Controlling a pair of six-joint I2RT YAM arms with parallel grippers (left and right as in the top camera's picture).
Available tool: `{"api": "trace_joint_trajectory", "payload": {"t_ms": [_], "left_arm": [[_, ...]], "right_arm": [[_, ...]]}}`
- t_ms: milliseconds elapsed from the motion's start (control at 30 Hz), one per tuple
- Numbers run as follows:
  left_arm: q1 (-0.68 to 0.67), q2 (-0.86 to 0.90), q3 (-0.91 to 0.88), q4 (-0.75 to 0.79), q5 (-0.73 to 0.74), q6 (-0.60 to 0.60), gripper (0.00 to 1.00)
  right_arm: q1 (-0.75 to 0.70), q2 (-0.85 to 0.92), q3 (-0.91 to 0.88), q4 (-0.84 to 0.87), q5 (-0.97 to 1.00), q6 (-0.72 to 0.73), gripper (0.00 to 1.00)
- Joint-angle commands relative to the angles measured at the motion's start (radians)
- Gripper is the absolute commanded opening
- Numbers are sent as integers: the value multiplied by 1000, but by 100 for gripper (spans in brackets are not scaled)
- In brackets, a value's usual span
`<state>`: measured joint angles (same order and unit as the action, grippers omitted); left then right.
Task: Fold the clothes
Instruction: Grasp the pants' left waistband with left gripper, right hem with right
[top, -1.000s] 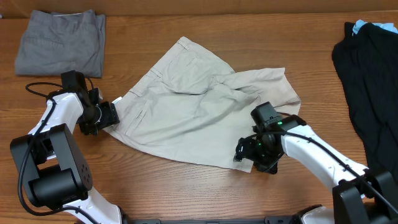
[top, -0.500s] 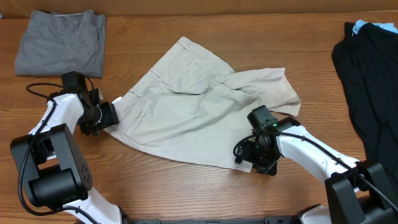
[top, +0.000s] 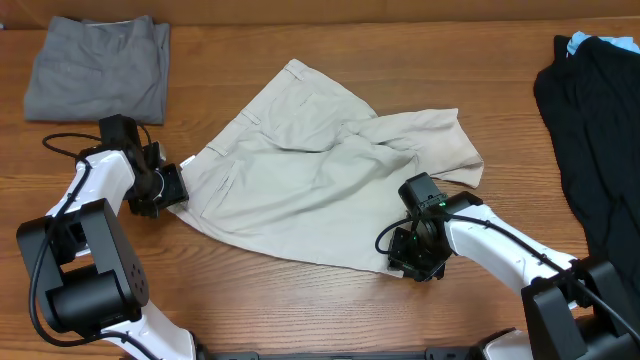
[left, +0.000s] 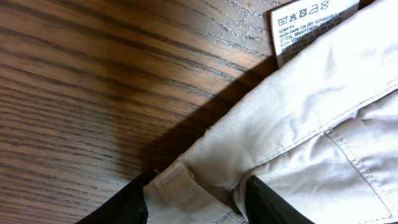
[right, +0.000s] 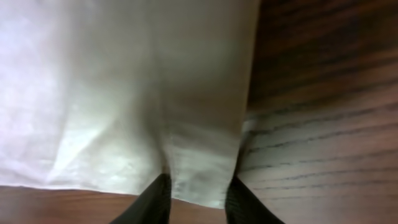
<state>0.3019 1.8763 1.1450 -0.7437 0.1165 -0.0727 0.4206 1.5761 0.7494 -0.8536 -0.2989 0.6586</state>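
The beige khaki shorts (top: 320, 185) lie spread and rumpled across the middle of the table. My left gripper (top: 178, 185) is at their left waistband corner. In the left wrist view its jaws (left: 196, 208) close in on a belt loop and the waistband (left: 186, 186) from both sides, with the white care tag (left: 314, 25) just beyond. My right gripper (top: 400, 262) sits at the lower right leg hem. The right wrist view shows its jaws (right: 198, 205) closing on a bunched strip of hem (right: 199, 168) just above the wood.
Folded grey shorts (top: 97, 68) lie at the back left corner. A black garment (top: 592, 120) with a bit of blue cloth (top: 580, 42) is piled along the right edge. A black cable (top: 60, 142) loops beside my left arm.
The right gripper's jaws have closed in on the hem, and the wrist has shifted slightly toward the shorts. The left jaws have narrowed onto the waistband. The shorts lie as before.
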Motion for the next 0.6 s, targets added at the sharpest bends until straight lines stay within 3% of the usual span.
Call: {"api": "trace_joint_trajectory", "payload": {"t_ms": [0,233,367,400,467,567], "left_arm": [[6,15,-13,-5,-14,-3,50],[6,15,-13,-4,-11,-5,50],[6,15,-13,-4,-1,-14,48],[6,15,-13,-4,6,-14,48],[6,15,-13,-4,12,-14,44],[6,15,-13,-6,12,-14,28]], "right_arm": [[4,3,-1,5,15,0,30],[5,3,-1,5,17,-4,29],[5,3,-1,-4,18,-3,4],[5,3,-1,-10,18,-1,4],[5,3,-1,-15,17,3,4],[5,3,0,-15,17,9,4]]}}
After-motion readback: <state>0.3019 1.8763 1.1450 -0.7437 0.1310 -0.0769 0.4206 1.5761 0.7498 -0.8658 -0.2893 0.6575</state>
